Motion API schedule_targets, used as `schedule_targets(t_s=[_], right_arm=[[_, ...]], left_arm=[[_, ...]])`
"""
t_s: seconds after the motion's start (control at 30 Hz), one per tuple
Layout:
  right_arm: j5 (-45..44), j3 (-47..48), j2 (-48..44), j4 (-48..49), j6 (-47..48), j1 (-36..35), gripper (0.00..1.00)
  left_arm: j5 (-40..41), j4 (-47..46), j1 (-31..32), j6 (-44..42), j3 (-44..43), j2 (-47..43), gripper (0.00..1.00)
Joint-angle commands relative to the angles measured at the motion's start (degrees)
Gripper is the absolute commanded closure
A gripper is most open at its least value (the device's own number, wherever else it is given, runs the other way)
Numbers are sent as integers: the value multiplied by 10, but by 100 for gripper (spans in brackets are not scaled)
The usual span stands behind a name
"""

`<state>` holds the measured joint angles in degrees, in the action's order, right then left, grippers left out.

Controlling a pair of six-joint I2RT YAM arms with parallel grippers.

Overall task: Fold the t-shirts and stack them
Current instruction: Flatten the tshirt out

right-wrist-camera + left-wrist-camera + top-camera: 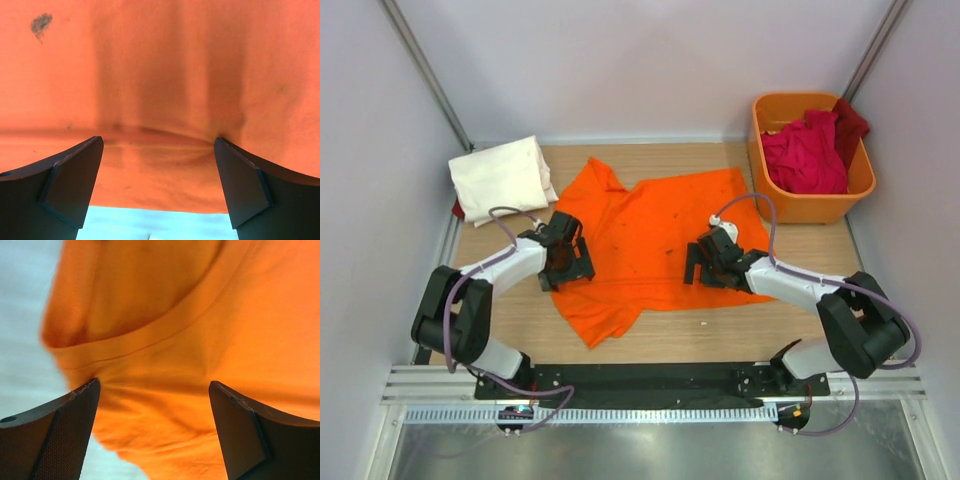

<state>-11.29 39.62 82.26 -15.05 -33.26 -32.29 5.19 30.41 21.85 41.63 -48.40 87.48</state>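
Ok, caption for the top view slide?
Open jaws on both arms over a spread orange shirt; folded cream shirt at left.

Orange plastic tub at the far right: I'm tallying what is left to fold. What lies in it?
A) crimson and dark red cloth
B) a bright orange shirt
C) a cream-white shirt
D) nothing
A: the rigid orange plastic tub holds bunched crimson cloth with dark red cloth over its far rim; the folded cream-white shirt and the spread bright orange shirt lie on the table.

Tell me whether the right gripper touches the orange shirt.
Touching: right wrist view shows the right gripper denting the shirt at both fingertips, a crease between.
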Motion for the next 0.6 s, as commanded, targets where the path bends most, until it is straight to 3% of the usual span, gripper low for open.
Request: schedule_targets(t_s=[0.0, 0.2, 0.33, 0.47, 0.57], right_arm=[[4, -31, -38, -88, -69, -22, 0], [-11, 36, -133, -207, -89, -44, 0], [-11, 148, -149, -220, -58, -75, 0], [-1, 255, -65, -169, 19, -100, 3], [-22, 383, 65, -167, 93, -104, 7]], left_arm=[[32, 99, -3, 3, 7, -43, 10], [32, 183, -3, -59, -64, -123, 10], [10, 214, -3, -121, -93, -201, 11], [2, 219, -2, -122, -75, -317, 10], [-48, 192, -2, -125, -55, -410, 10]])
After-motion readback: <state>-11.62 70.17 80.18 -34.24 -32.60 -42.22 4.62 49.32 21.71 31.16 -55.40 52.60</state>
